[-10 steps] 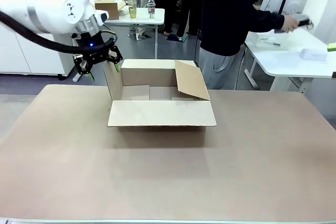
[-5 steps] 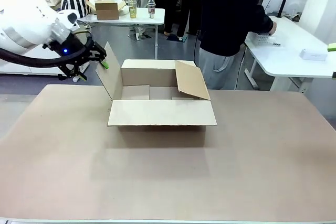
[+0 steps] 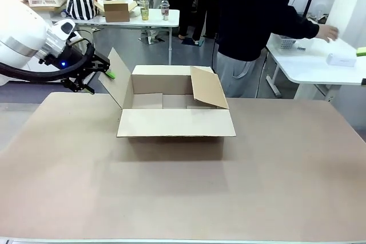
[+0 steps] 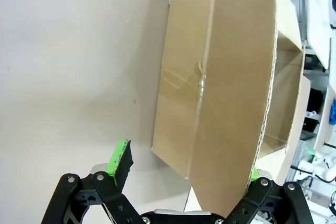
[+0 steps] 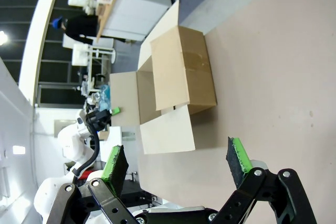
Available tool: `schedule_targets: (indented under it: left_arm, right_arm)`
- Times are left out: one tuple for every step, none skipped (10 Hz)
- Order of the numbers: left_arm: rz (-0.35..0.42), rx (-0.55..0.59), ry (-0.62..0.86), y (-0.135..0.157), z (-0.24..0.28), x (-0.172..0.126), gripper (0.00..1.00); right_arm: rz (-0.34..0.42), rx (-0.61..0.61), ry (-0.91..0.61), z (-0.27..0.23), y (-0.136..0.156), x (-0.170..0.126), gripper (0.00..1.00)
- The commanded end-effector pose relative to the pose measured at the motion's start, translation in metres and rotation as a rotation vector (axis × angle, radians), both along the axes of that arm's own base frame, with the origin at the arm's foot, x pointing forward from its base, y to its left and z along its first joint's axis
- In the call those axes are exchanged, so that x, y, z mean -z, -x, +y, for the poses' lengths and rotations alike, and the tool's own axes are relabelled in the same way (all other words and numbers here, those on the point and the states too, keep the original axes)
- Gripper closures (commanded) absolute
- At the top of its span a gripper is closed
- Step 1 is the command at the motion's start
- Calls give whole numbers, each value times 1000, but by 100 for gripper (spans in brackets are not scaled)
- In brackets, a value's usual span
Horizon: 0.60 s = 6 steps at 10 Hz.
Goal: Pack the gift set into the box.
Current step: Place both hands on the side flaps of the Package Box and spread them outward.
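1. Zero items are packed: the large brown corrugated cardboard box (image 3: pixel 177 123) stands open, and the part of its floor that shows is bare.
2. Tools: the left gripper (image 3: pixel 96 82) is spread wide astride the side flap (image 3: pixel 116 84). The right gripper (image 5: pixel 178 162) gapes empty, with the box well ahead of it.
3. Outstanding: a pale flat rectangular pack (image 3: pixel 341 59), probably the gift set, lies on a white side table (image 3: pixel 309 71), well apart from both grippers.

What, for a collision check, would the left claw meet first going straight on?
Likely the box: its left flap sits between the fingers of the open left claw, side wall just ahead; depth unclear.
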<state>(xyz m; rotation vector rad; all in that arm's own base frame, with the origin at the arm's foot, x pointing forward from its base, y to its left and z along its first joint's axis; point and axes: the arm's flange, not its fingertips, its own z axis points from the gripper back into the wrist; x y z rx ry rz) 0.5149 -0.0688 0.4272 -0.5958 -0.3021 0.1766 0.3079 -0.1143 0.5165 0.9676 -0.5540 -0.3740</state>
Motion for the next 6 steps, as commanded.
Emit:
schedule_targets:
  left_arm:
    - [3,-26,-32,1,-3,-8,0]
    - [3,-26,-32,1,-3,-8,0]
    - [3,-26,-32,1,-3,-8,0]
    - [3,-26,-32,1,-3,-8,0]
    - [3,-26,-32,1,-3,-8,0]
    - [3,-26,-32,1,-3,-8,0]
  right_arm:
    - [-3,6,-18,1,-2,-3,0]
    - [-3,6,-18,1,-2,-3,0]
    - [-3,6,-18,1,-2,-3,0]
    - [0,0,0,0,0,0,0]
    - [3,-97,82,47,-28,5,0]
    - [-67,-162,210,102,-56,-5,0]
